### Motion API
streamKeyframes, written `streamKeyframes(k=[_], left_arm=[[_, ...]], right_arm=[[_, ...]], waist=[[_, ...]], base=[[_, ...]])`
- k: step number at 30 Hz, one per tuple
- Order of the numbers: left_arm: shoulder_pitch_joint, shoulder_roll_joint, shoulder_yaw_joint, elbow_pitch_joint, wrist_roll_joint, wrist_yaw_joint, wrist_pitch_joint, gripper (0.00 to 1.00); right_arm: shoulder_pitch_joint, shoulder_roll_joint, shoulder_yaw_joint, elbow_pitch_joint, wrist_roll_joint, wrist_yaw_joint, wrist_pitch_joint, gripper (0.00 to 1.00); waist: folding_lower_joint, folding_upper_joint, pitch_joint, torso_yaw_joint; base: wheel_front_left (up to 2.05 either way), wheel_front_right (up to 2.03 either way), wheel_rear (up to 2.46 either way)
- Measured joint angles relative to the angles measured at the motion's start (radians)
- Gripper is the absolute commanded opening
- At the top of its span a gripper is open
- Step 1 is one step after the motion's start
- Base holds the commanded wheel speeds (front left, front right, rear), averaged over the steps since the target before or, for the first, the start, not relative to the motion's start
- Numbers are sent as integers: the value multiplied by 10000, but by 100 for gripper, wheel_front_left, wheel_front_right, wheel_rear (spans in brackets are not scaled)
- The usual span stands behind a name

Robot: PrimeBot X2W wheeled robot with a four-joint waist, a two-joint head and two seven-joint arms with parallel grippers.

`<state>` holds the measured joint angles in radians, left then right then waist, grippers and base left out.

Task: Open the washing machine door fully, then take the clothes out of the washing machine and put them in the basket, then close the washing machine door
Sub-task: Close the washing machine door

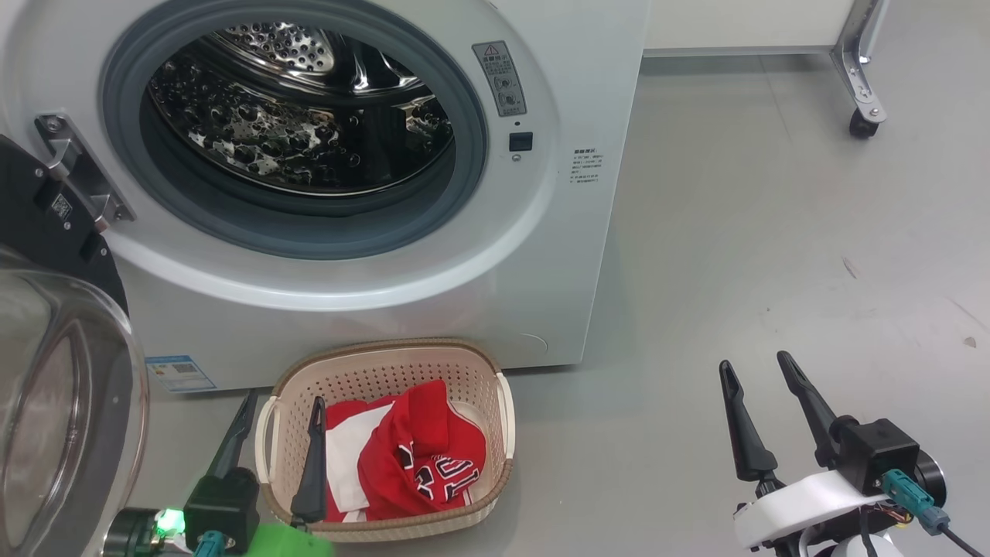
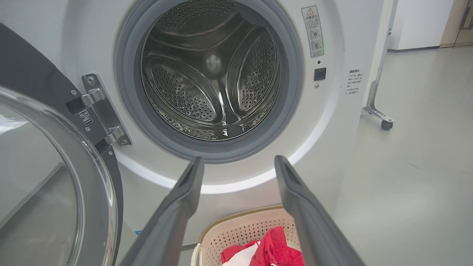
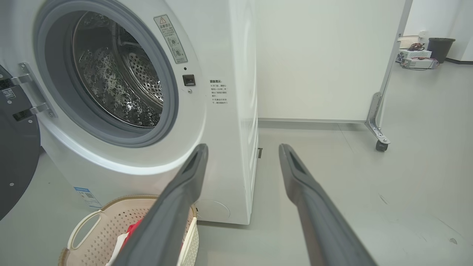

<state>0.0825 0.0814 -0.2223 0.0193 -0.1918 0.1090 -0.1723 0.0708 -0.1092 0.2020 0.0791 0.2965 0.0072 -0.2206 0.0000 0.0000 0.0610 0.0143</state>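
The white washing machine [image 1: 557, 255] stands with its door [image 1: 62, 402] swung open to the left, its black rim and glass bowl at the left edge. The steel drum [image 1: 302, 116] looks empty of clothes. Red clothes [image 1: 418, 456] with white trim lie in the cream basket [image 1: 387, 363] on the floor in front of the machine. My left gripper [image 1: 282, 406] hovers open over the basket's left side, holding nothing. My right gripper [image 1: 758, 367] is open and empty over the bare floor to the right. In the left wrist view the open fingers [image 2: 184, 192] frame the drum [image 2: 214, 70].
Grey floor [image 1: 773, 232] spreads to the right of the machine. A metal leg on a caster [image 1: 862, 116] stands at the back right below a white partition. The door's hinge [image 1: 77, 170] sits on the machine's left front.
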Motion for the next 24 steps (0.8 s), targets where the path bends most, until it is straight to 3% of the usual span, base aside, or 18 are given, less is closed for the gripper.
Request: streamKeyframes(k=[24], left_arm=[[4,-6,-71,-353,33,0,86,100]], right_arm=[[9,-44,-21,-150,2,-13,100,100]], waist=[[0,0,236,34]], base=[[-76,76,0]])
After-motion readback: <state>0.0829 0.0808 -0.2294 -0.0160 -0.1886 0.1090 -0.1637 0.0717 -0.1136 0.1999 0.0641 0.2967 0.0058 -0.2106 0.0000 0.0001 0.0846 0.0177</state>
